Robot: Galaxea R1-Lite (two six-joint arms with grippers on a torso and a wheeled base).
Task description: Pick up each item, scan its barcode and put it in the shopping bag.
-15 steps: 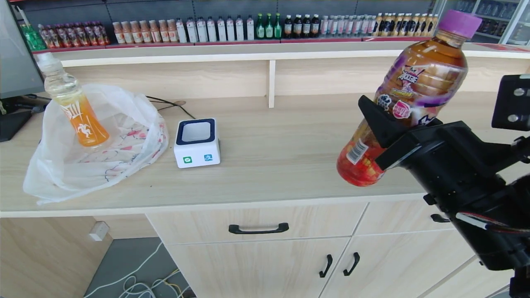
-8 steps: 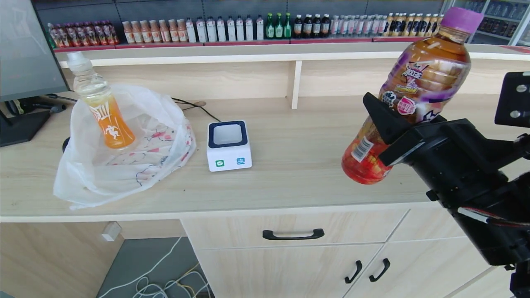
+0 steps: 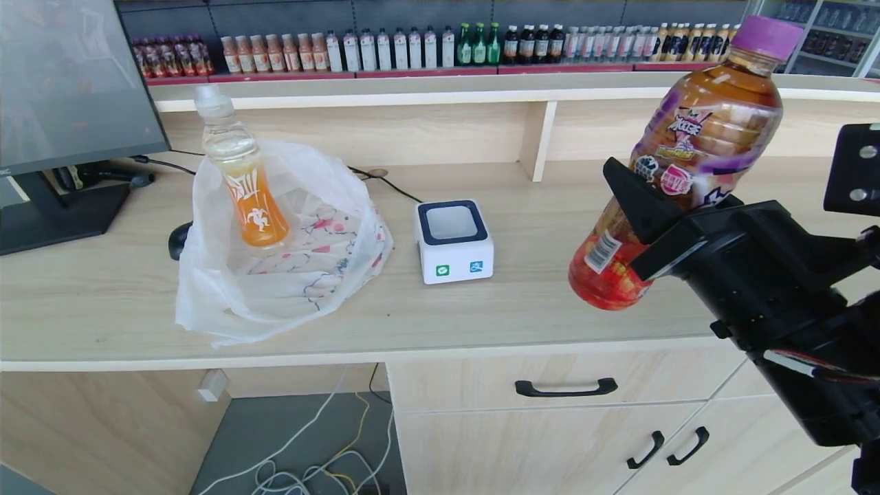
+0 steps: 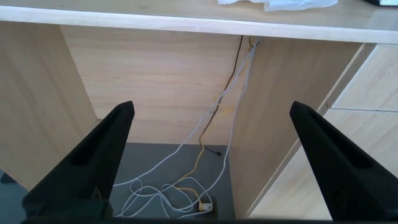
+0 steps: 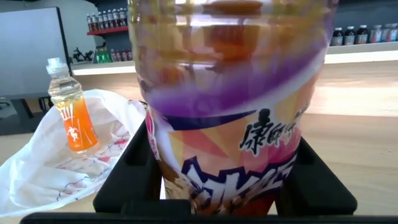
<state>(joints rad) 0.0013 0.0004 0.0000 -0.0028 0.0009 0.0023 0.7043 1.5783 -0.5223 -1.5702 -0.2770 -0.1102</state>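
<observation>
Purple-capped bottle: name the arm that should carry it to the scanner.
Right: the right gripper holds the bottle, lifted right of the scanner. The left gripper hangs empty, jaws open, below the counter.

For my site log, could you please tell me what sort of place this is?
Probably a shop checkout: rows of bottled drinks line the back shelf; a small white scanner and a shopping bag sit on the wooden counter.

Scanner point(image 3: 454, 240) sits mid-counter point(image 3: 536, 302). Shopping bag point(image 3: 309, 275) just beside it at 9 o'clock, drink bottle point(image 3: 242, 185) upright inside. Monitor point(image 3: 69, 75) at the bag's 10 o'clock. Tea bottle point(image 3: 687, 158) at scanner's 3 o'clock, well apart, tilted, clamped in right gripper point(image 3: 670, 192). Shelf bottles point(image 3: 440, 45) at 12, behind the counter.
</observation>
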